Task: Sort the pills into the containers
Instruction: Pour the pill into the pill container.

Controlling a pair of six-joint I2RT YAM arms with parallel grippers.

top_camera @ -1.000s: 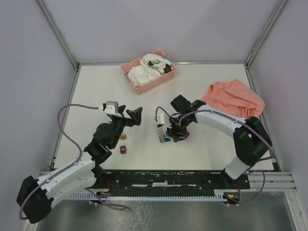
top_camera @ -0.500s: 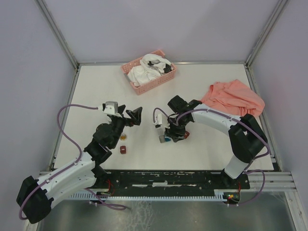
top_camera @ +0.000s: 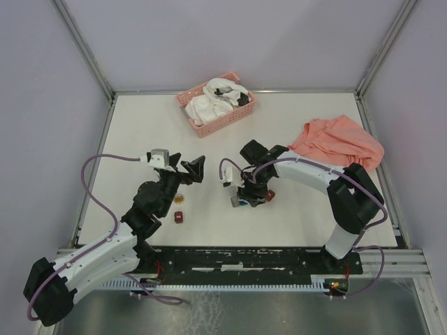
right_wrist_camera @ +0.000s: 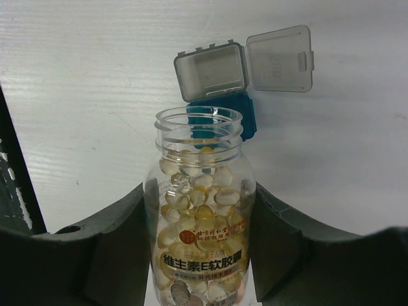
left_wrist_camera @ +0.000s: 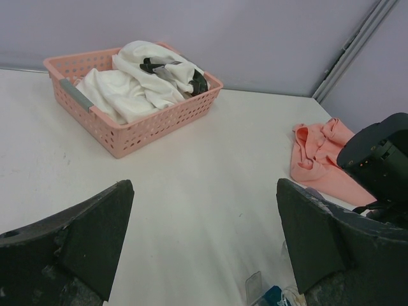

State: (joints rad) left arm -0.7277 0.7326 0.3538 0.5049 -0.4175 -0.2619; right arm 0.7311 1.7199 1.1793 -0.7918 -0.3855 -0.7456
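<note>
Uncapped jar [right_wrist_camera: 199, 210] in right jaws, mouth toward grey box [right_wrist_camera: 210, 71]; left jaws wide.

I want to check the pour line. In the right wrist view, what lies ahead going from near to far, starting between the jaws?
Open pill jar → teal box → grey box with its lid flipped open.

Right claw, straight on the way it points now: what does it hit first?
Probably the teal box, just beyond the open mouth of the jar held in the right claw; the open grey box shows just past it. Depth is unclear.
</note>
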